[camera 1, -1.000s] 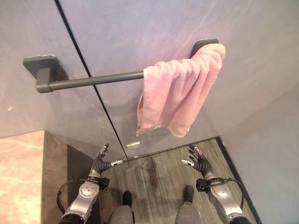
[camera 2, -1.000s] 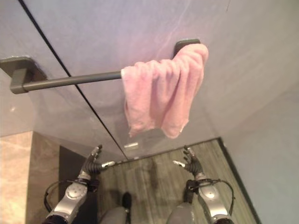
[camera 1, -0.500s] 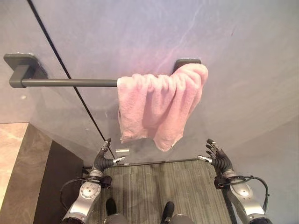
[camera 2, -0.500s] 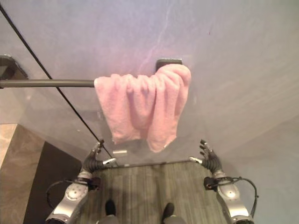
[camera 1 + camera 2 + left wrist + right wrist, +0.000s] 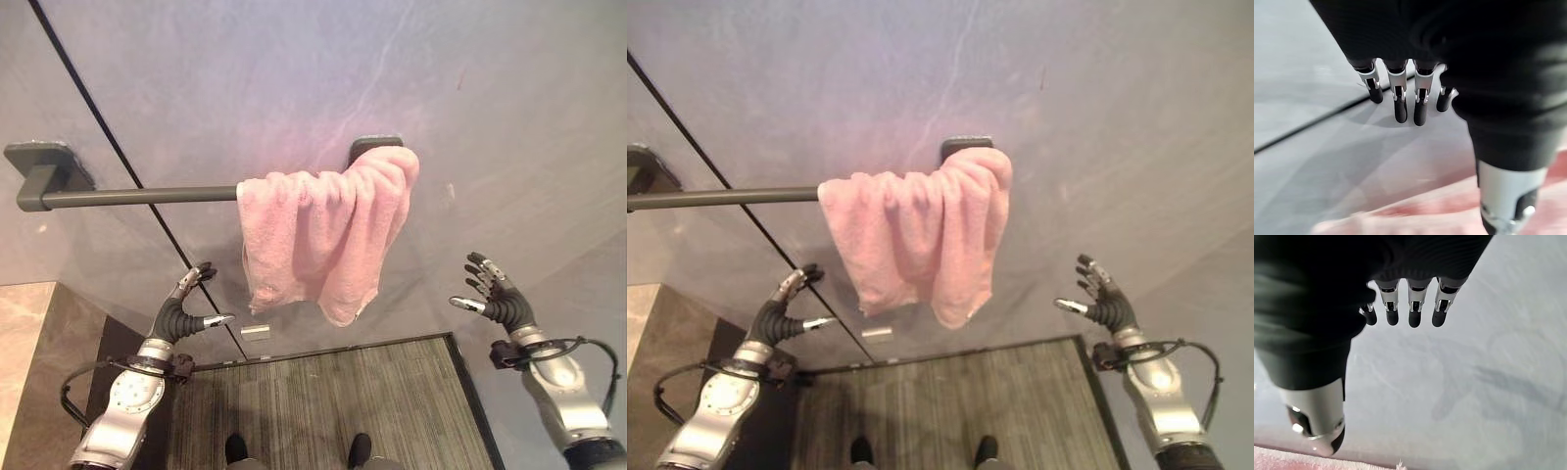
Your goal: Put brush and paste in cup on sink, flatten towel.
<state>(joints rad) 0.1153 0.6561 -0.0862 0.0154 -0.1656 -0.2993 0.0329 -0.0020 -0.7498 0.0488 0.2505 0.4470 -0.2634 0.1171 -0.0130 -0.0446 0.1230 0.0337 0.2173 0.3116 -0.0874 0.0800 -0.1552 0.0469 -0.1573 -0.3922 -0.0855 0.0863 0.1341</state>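
While the bunched pink terry towel [image 5: 328,240] hangs crowded at the right end of the dark grey wall bar [image 5: 137,196], your left hand [image 5: 181,315] and right hand [image 5: 495,299] hover empty with fingers relaxed; tug one-sidedly and you risk sliding it off.

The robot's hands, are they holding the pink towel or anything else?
No, nothing is held. The left hand and the right hand are both open and raised either side of the pink towel, which hangs bunched on the rail.
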